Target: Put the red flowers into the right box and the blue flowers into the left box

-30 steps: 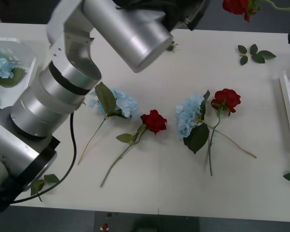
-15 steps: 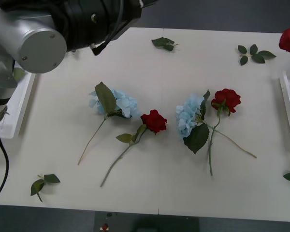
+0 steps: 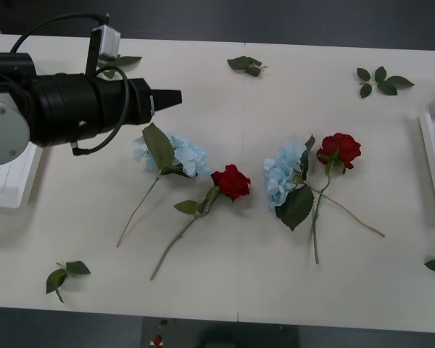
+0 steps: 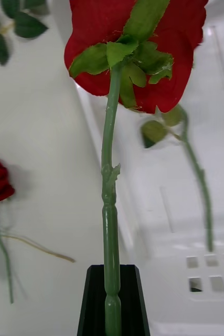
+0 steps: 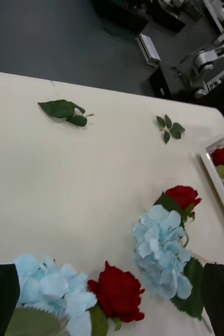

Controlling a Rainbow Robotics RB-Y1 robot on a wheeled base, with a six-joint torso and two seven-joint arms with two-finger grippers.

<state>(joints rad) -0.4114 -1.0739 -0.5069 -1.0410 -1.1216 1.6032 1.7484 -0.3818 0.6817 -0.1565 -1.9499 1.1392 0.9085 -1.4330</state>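
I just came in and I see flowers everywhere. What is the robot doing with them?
It is sorting flowers. The right pincer is shut on the stem of a red rose, holding it over the right box, where another rose already lies. The left pincer is open, above the left blue flower on the table. Two red roses and two blue flowers wait there, not yet sorted. The left box sits at the table's left edge.

No readable text, no labels, no brands, no numbers, no signs
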